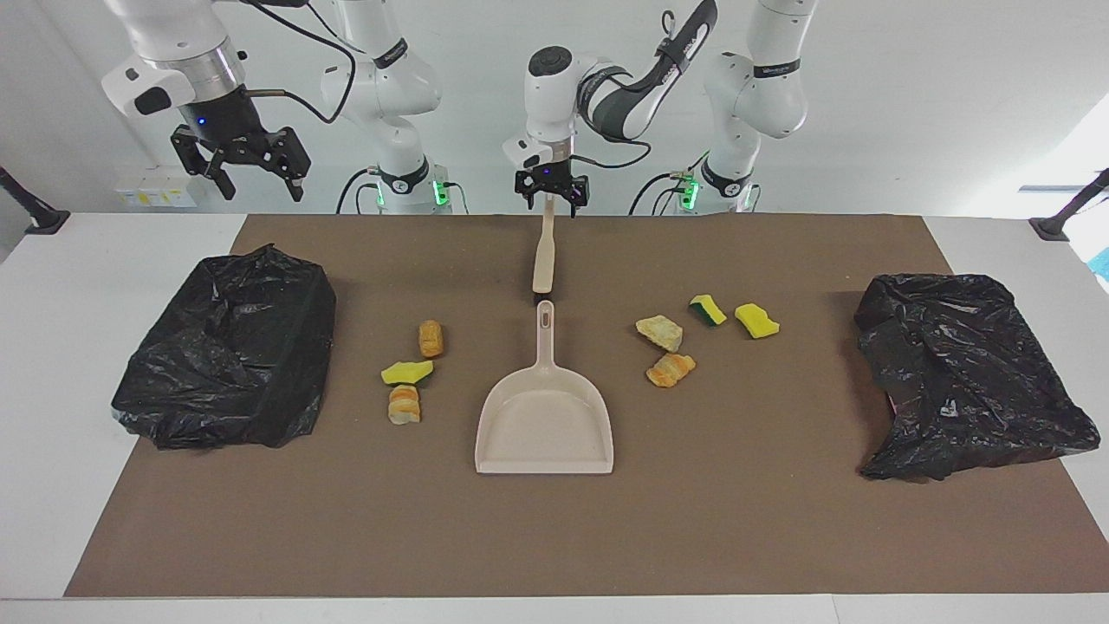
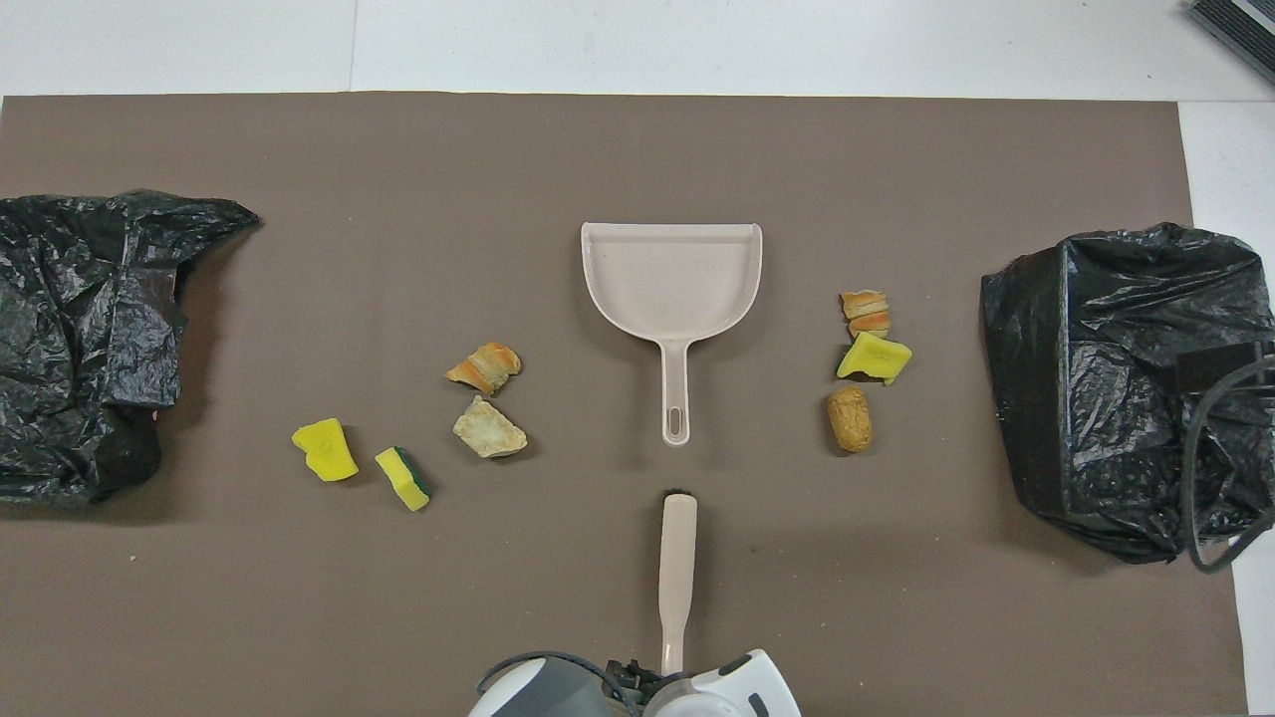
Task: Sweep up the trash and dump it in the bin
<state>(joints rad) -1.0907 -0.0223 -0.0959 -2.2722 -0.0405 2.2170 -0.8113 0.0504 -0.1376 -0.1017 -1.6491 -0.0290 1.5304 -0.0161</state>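
2 glossy white arms with rounded grey joint caps and silver wrist rings carry loose black cables. Each black tool, left tool (image 1: 551, 196) and right tool (image 1: 241, 170), shows a small blue light; green lights glow at the bases.

White table (image 1: 52, 364), brown mat (image 1: 554, 537), two black bags (image 1: 227, 351), dustpan (image 1: 544, 429), brush (image 1: 544, 251), seven trash bits (image 1: 664, 333)

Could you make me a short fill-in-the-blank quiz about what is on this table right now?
1. The beige dustpan holds ____ bits of trash.
2. The left gripper is over the handle end of the ____.
3. The number of black bags on the mat is ____.
4. The right gripper hangs, holding nothing, over the end of the table with the group of ____ trash bits.

Missing words: no; brush; two; three
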